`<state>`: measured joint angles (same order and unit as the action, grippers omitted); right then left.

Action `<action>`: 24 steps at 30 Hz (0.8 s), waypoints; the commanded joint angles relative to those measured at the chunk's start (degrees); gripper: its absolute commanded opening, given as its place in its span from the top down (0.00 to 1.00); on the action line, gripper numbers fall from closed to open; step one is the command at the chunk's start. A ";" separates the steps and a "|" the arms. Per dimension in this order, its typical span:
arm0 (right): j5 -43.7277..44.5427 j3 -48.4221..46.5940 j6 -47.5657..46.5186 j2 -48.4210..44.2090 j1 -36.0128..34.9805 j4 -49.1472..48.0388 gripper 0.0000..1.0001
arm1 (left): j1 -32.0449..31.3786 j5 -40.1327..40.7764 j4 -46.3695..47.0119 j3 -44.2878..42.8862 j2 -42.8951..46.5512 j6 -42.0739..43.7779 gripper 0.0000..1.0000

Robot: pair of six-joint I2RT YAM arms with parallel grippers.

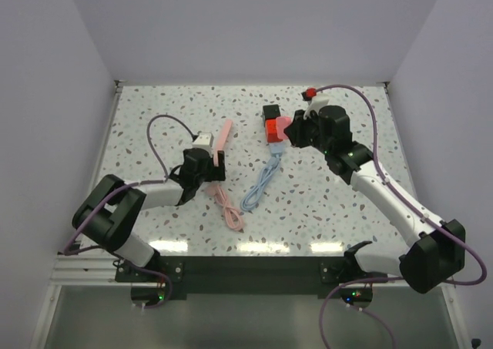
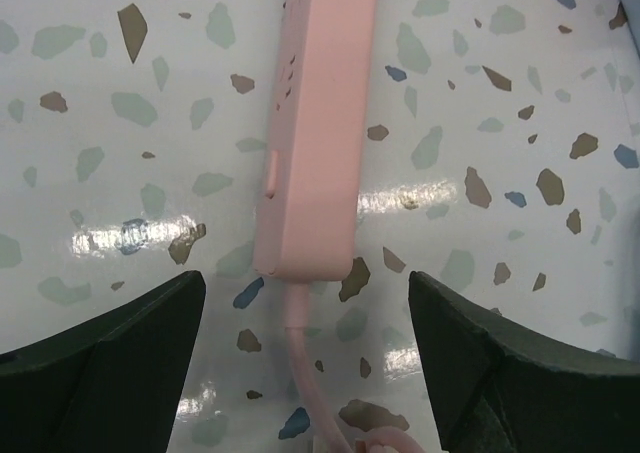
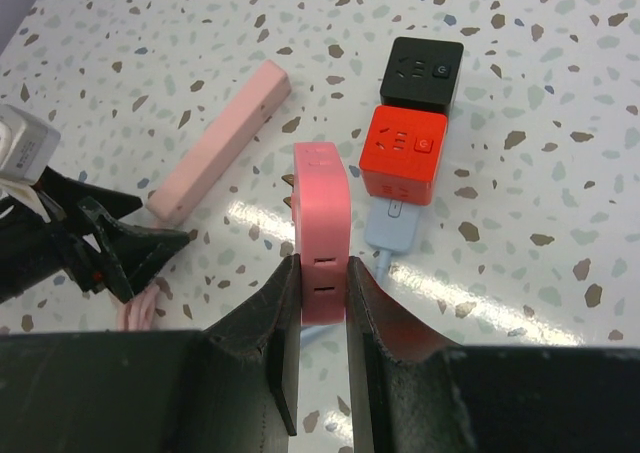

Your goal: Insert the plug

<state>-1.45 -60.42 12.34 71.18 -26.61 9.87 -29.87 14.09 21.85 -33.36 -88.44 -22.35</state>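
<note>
Right claw [image 3: 322, 273]: clamped on the pink plug [image 3: 320, 188], which is held upright off the table.
Left claw [image 2: 303, 298]: spread wide, astride the cable end of the pink power strip [image 2: 315, 123], apparently not touching it.
Strip from right claw: ahead and to its left, well apart.
Doing it well: likely pinch the strip steady first, then bring the plug in square to the socket.
Hazard: the red block [image 3: 403, 155] is just ahead-right.

Bright, even light falls from overhead onto my glossy speckled terrazzo tabletop [image 1: 323, 203], throwing white glare bars near its front edge and beside the long pink plastic power strip [image 2: 315, 123]. Shadows are soft. My left hand [image 2: 305, 278] looks slightly blurred close up.
</note>
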 commanded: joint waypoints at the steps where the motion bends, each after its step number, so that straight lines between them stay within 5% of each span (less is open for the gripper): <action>1: -0.92 -0.57 -0.56 -0.42 0.16 -1.26 1.00 | -0.19 -0.90 3.11 0.67 -1.73 -1.12 0.13; 9: -1.01 -0.84 -0.56 -0.16 0.15 -1.25 1.00 | -0.10 -0.64 3.20 0.06 -3.75 0.11 0.39; 16: -0.31 -1.36 -0.91 0.54 0.16 -1.08 1.00 | -0.63 4.71 2.85 -2.93 -2.88 5.98 1.00; 24: -0.39 -5.84 -1.18 5.10 0.16 2.43 1.00 | -7.29 20.69 2.50 -10.92 -5.59 20.40 1.00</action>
<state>-1.43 -62.30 12.23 74.98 -26.61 11.03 -34.02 24.03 20.91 -38.98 -92.79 -10.15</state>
